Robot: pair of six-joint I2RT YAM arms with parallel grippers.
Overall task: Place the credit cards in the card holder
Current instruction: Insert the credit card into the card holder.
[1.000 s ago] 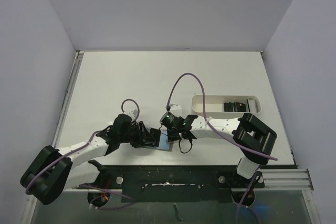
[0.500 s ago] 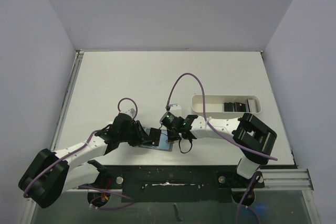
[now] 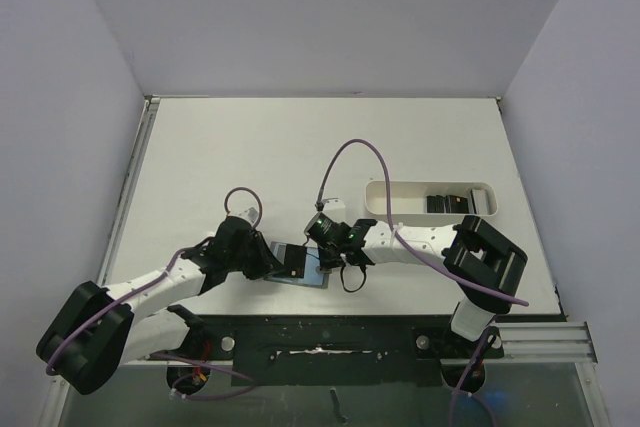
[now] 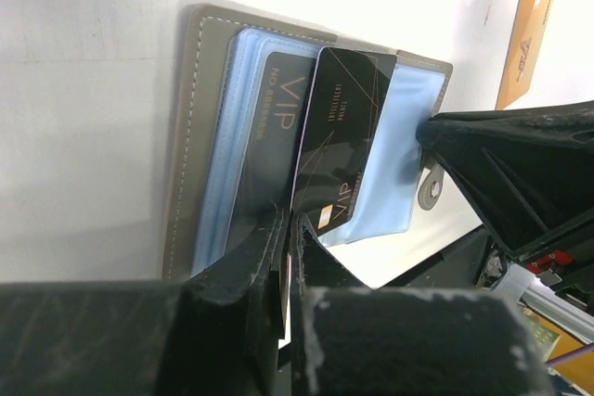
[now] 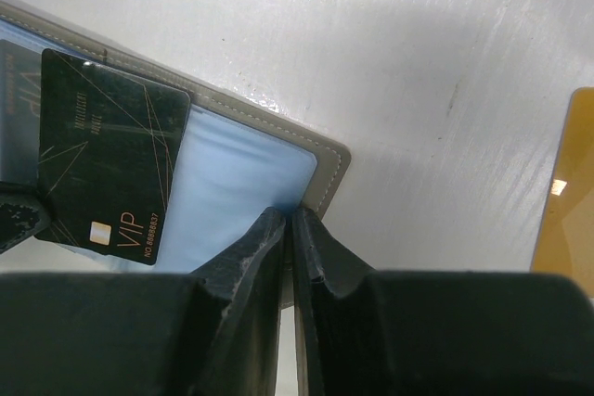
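The grey-olive card holder [image 3: 312,277] lies open near the table's front edge, its light blue lining up [image 4: 190,136] [image 5: 329,159]. My left gripper [image 3: 276,265] [image 4: 290,229] is shut on a black credit card [image 4: 342,136] [image 5: 107,159] and holds it over the lining. A second black card [image 4: 269,136] sits in a pocket on the left half. My right gripper [image 3: 322,261] [image 5: 290,220] is shut on the holder's right edge. More dark cards [image 3: 448,203] lie in the white tray [image 3: 380,197].
An orange card [image 4: 525,44] [image 5: 566,192] lies on the table just right of the holder. The white oblong tray stands behind the right arm. The black front rail runs along the near edge, close below the holder.
My left gripper has drawn back a little to the left and shut, while the black card has stayed in place, so more of the card shows. The right gripper and the holder have not moved.
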